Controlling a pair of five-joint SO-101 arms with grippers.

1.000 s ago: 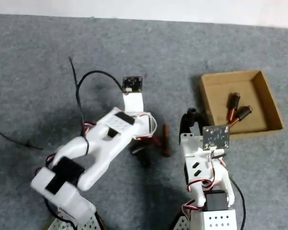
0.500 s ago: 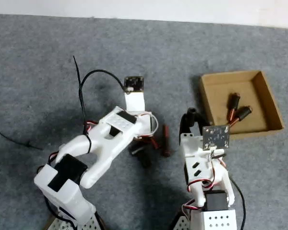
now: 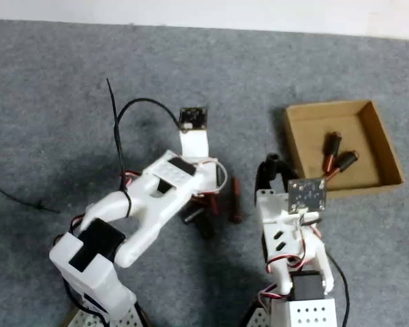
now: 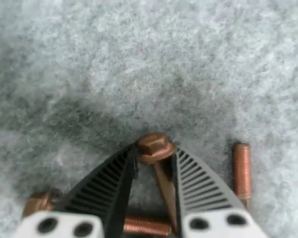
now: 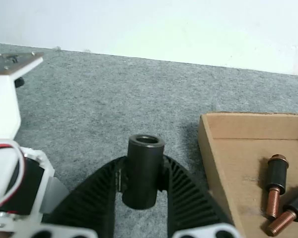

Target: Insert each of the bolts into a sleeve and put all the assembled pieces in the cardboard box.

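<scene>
My left gripper (image 4: 154, 153) is shut on a copper bolt (image 4: 152, 145), whose hex head sticks out past the fingertips just above the grey carpet. In the high view the left gripper (image 3: 202, 208) sits at the middle of the carpet. My right gripper (image 5: 142, 166) is shut on a black sleeve (image 5: 145, 148), held upright with its bore open at the top. It stands close to the near left corner of the cardboard box (image 3: 301, 117). Two assembled pieces (image 3: 330, 146) (image 3: 343, 163) lie in the box.
Loose bolts lie on the carpet around the left gripper: one beside it (image 4: 242, 167), also seen between the arms (image 3: 236, 199), and others under the fingers (image 4: 145, 226) (image 4: 37, 203). A black cable tie (image 3: 26, 201) lies at the far left.
The left arm has closed its gripper on the bolt. The right arm has kept still with the sleeve.
</scene>
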